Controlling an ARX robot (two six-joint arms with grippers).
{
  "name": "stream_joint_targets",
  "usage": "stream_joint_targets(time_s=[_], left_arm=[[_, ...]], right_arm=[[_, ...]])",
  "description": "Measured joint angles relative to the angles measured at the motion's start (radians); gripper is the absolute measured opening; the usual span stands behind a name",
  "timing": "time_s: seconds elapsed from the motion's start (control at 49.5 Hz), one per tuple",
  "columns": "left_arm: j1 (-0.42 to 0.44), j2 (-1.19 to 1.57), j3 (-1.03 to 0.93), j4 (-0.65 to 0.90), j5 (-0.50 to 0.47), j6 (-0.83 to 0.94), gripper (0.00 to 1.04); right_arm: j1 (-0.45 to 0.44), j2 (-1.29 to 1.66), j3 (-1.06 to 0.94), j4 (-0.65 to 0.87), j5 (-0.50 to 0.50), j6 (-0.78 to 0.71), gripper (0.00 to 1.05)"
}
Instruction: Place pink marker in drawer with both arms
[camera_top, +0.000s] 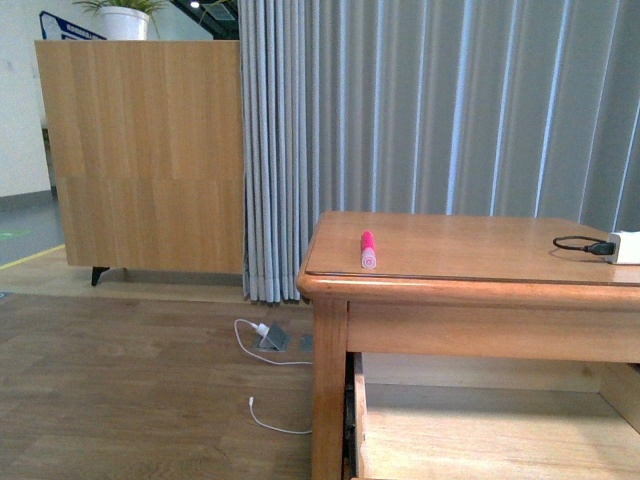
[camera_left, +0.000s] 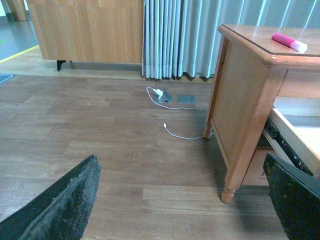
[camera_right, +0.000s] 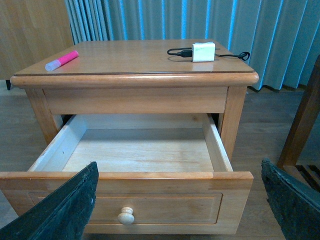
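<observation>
Both left fingers (camera_left: 65, 205) and right fingers (camera_right: 62, 207) wide, pink marker (camera_top: 368, 250) atop dresser (camera_top: 470, 245), drawer (camera_right: 150, 176) open.

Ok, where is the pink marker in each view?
Front view: the pink marker lies on the dresser top, near its front left corner.
Left wrist view: the marker lies on that top, near a corner, above the open drawer.
Right wrist view: the marker lies across the top from the white charger.
Shared landmark: the open drawer under the top.
</observation>
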Motion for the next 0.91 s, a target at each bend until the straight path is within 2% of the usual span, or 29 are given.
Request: stream_joint_targets(time_s=[0.061,0.141,0.182,0.222,0.344,0.485,0.647,0.748,0.91], left_arm=[[-0.005,0.003,0.001,-0.003,-0.019,-0.004,0.99],[-0.069,0.051,0.01,-0.058,-0.211,-0.09,0.99],[-0.095,0.084,0.012,-0.058,-0.27,-0.114,0.99],[-0.119,0.116,0.019,-0.05,-0.286,-0.142,0.99],[-0.178,0.274,0.08,0.07,-0.278,-0.155,0.99],[-0.195,0.566,0.192,0.279,-0.209,-0.126,0.99],[-0.231,0.927,0.377,0.465,-0.188,-0.046,0.99],[-0.279,1.158,0.546,0.504,-0.171,0.005,0.99],[-0.323,1.378,0.749,0.505,-0.157,0.013,0.99]], right_arm=[[0.0,0.0,0.0,0.0,0.0,0.0,0.96],[0.0,0.0,0.0,0.0,0.0,-0.002,0.96],[0.0,0.0,0.0,0.0,0.0,-0.003,0.96],[0.0,0.0,0.0,0.0,0.0,-0.003,0.96],[0.0,0.0,0.0,0.0,0.0,-0.003,0.96],[0.0,0.0,0.0,0.0,0.0,-0.003,0.96],[0.0,0.0,0.0,0.0,0.0,-0.003,0.96],[0.0,0.0,0.0,0.0,0.0,-0.003,0.96],[0.0,0.0,0.0,0.0,0.0,-0.003,0.96]])
